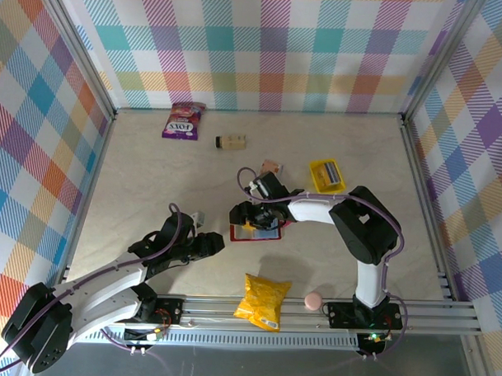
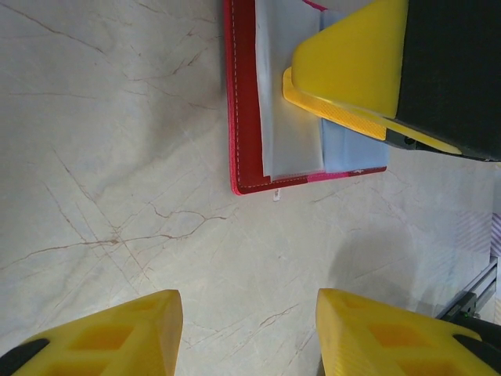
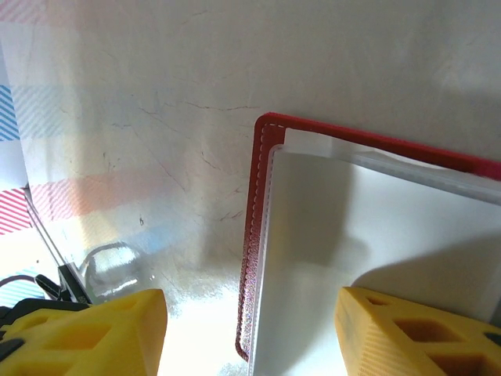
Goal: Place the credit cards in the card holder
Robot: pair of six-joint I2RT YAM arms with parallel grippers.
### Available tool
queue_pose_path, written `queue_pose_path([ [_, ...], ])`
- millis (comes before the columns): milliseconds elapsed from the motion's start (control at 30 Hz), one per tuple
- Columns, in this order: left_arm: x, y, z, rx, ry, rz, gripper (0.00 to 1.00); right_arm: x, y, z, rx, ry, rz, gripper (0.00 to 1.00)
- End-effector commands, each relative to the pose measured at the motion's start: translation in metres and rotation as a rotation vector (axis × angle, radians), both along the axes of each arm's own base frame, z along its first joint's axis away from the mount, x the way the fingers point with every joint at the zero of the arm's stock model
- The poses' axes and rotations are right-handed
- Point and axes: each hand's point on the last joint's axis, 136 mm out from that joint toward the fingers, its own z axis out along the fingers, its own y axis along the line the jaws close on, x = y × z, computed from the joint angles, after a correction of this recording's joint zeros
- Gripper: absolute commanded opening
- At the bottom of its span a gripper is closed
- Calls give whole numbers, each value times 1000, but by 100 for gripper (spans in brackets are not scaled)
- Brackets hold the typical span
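Two grippers are working one card holder [image 2: 244,117], which lies flat and open on the table, red cover down and clear pockets up. The right gripper [image 3: 250,321] is right on top of it, jaws parted and nothing pinched between them, with the holder's stitched corner showing in the gap below.

In the left wrist view, one of its yellow fingers [image 2: 352,59] comes down on the pocket side. That reads as a pinning job: it holds the case spread so it can't fold shut or skate away while a card goes in.

There is a blue area beside that finger, its end just inside the holder's edge. Whether it is part of the holder itself or a card, tucked into a pocket or only lying on top, can't be told from here.

The left gripper [image 2: 246,305] hovers just off the holder's edge on the left arm's side. It is close but not touching, jaws apart and empty, with bare table beneath. It points straight at the holder, and it looks placed to nudge or feed a card while the right arm steadies.

A card will probably want a push into the holder. With slick plastic on a slick pocket, the risk is that the holder slides instead of the card.
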Motion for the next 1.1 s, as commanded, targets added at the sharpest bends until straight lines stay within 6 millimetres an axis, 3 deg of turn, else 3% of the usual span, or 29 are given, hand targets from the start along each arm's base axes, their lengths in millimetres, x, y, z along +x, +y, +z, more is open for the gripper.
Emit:
queue_pose_path([
  [0, 0, 6, -3, 5, 17, 31, 48, -11, -29, -48, -135, 62, -27, 60],
  [200, 2, 6, -2, 9, 4, 32, 48, -10, -21, -32, -80, 35, 15, 59],
  [400, 7, 2, 5, 7, -27, 10, 49, -3, -3, 11, 15, -26, 66, 59],
  [600, 14, -6, 11, -7, -52, -10, 49, 7, -4, 51, 16, -96, 53, 60],
  [700, 18, -9, 14, -7, -63, -21, 50, 11, -20, 70, -19, -131, 5, 60],
  [800, 22, -13, 17, -10, -76, -36, 50, 16, -50, 78, -78, -156, -74, 60],
  [933, 29, -19, 19, -4, -87, -50, 51, 19, -98, 68, -196, -158, -170, 60],
  [1067, 38, -24, 17, 12, -73, -63, 53, 14, -119, 54, -255, -126, -165, 55],
])
